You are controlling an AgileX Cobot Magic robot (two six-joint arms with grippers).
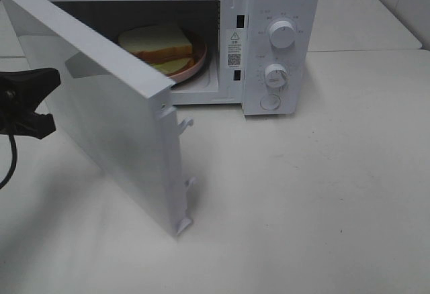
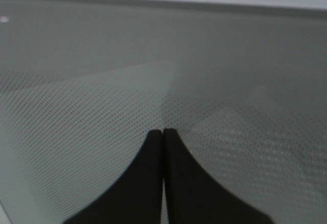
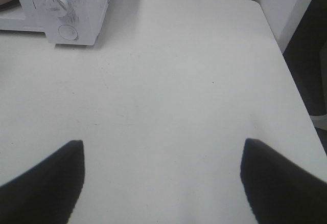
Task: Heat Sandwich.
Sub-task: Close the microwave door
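Note:
The sandwich [image 1: 156,39] lies on a round pink plate [image 1: 196,62] inside the white microwave [image 1: 282,5]. Its door [image 1: 101,99] hangs swung out to the left, about half open. My left gripper [image 1: 55,77] sits at the far left, on the door's outer side. Its fingers are shut together with nothing between them. In the left wrist view the left gripper [image 2: 162,132] points at the door's dotted window [image 2: 102,106]; whether it touches I cannot tell. My right gripper [image 3: 162,142] hovers open over the bare table, to the right of the microwave.
Two knobs [image 1: 282,33] [image 1: 275,74] and a round button [image 1: 269,101] sit on the microwave's control panel. The white table [image 1: 302,193] stretches out in front. Its right edge [image 3: 286,60] drops off beside a dark gap in the right wrist view.

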